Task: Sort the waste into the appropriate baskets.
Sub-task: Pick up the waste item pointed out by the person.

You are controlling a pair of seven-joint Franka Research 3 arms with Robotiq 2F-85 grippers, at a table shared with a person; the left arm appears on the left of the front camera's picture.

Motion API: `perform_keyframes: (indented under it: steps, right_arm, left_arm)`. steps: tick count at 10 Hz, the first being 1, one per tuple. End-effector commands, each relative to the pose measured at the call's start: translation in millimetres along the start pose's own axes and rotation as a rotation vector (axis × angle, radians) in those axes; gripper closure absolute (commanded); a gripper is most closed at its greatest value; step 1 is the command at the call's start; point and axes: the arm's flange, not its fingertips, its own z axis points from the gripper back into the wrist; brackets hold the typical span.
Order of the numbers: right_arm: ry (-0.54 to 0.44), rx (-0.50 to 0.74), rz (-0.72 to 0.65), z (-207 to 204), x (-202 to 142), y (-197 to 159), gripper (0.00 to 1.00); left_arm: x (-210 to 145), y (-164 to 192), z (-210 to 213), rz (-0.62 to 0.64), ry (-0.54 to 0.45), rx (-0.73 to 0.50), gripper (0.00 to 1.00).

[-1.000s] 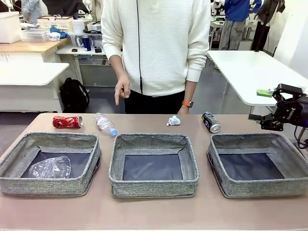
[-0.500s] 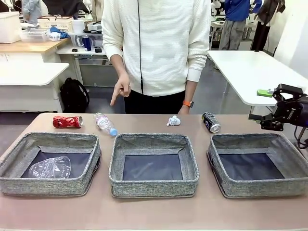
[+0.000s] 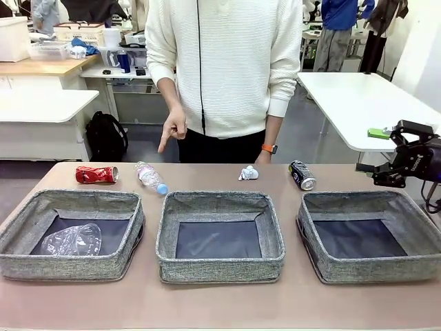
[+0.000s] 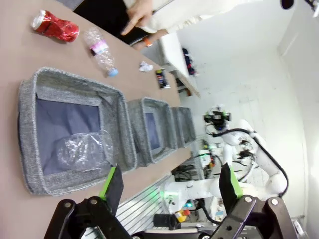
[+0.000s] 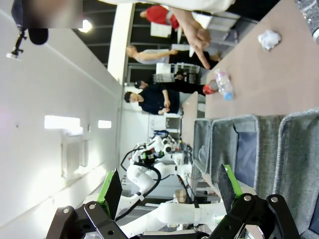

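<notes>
Left fingers (image 4: 111,183): open, empty. Right fingers (image 5: 111,191): open, empty, near the right basket (image 3: 365,270). Left basket (image 3: 69,267) contains a crushed clear bottle (image 3: 72,240). Red can (image 3: 96,174), capped bottle (image 3: 150,176), paper wad (image 3: 249,173) and black can (image 3: 302,175) lie on the surface (image 3: 220,303) behind the baskets.

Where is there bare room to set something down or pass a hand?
Free: table strip along the near edge; between blue-capped bottle and paper wad; empty middle basket and right basket. Crowded: red can beside bottle; left basket holds a crushed bottle.
</notes>
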Motion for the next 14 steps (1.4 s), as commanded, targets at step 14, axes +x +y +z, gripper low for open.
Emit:
perform_keyframes:
  steps: [14]
  right_arm:
    - [-0.009,0.011,-0.021,0,1,5,0.00]
  left_arm:
    - [-65,-139,-361,-0.117,0.043,0.749,0.00]
